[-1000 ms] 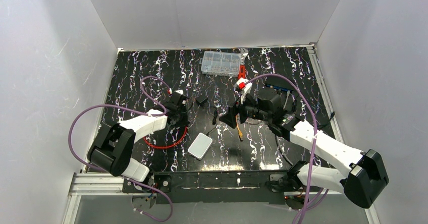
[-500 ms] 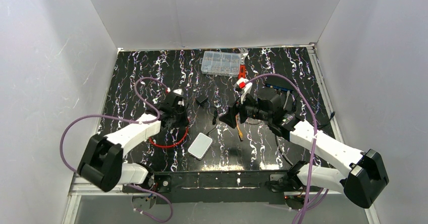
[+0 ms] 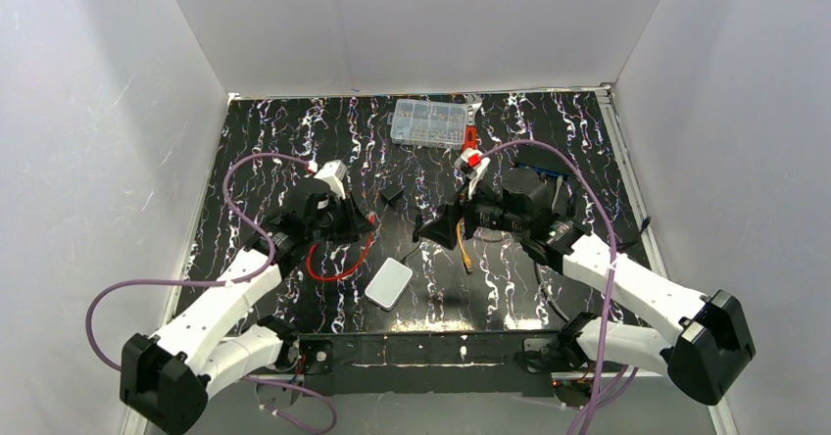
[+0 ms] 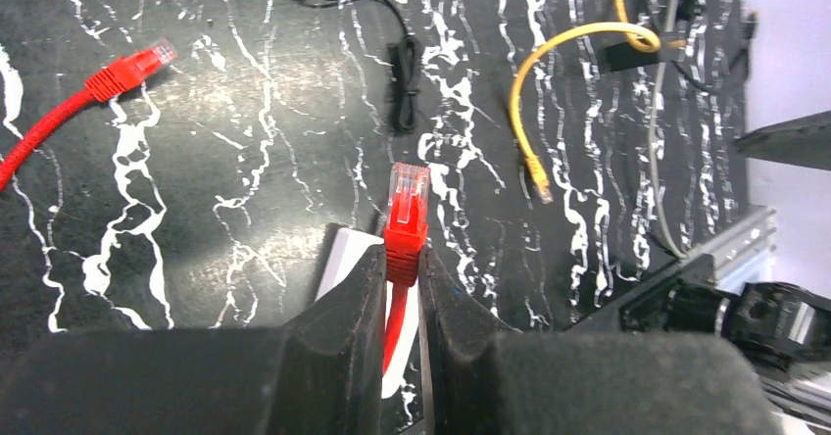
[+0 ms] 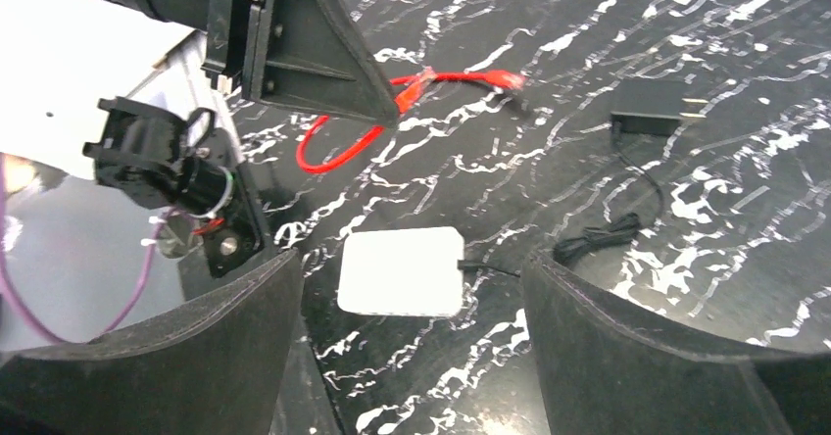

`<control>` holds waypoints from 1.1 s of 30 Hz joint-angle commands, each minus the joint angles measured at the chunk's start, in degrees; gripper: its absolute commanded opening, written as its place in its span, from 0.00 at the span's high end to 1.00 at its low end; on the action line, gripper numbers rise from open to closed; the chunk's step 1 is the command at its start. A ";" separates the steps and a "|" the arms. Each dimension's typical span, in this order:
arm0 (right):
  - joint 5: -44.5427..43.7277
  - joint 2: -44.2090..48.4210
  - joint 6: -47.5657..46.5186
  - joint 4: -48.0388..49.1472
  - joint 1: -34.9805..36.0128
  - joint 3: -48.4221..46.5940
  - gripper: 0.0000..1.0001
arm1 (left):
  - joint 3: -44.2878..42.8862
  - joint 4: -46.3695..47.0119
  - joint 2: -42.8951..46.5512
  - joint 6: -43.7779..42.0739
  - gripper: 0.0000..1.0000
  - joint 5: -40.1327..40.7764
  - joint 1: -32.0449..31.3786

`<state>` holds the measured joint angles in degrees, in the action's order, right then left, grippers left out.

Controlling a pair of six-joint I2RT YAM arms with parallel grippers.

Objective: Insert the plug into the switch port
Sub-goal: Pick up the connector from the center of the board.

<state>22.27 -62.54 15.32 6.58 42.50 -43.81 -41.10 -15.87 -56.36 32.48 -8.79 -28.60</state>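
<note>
Plug (image 4: 538, 178) in hand: your left gripper (image 4: 400, 259) pinches the red connector (image 4: 408, 200).

At the back edge your clear compartment box (image 3: 428, 121) holds small parts, too small to tell apart. The plug is a small clear-tipped red connector on a thin red cable, held between your left gripper's fingers, near your right gripper (image 3: 423, 229), whose fingers stand wide apart over the white-grey box (image 5: 402, 270). The red wire (image 5: 392, 112) loops away from your left gripper. The switch (image 3: 542, 171) shows only a blue edge behind your right arm; you can't make out its ports.
</note>
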 commanded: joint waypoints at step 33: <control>-18.84 -21.50 14.01 9.12 14.72 -15.22 0.49 | -0.07 8.64 7.92 13.70 1.00 -2.81 -0.05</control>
<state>5.47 -83.14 28.47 10.73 56.77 -56.27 -40.82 -7.71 -49.90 45.58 -11.81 -28.60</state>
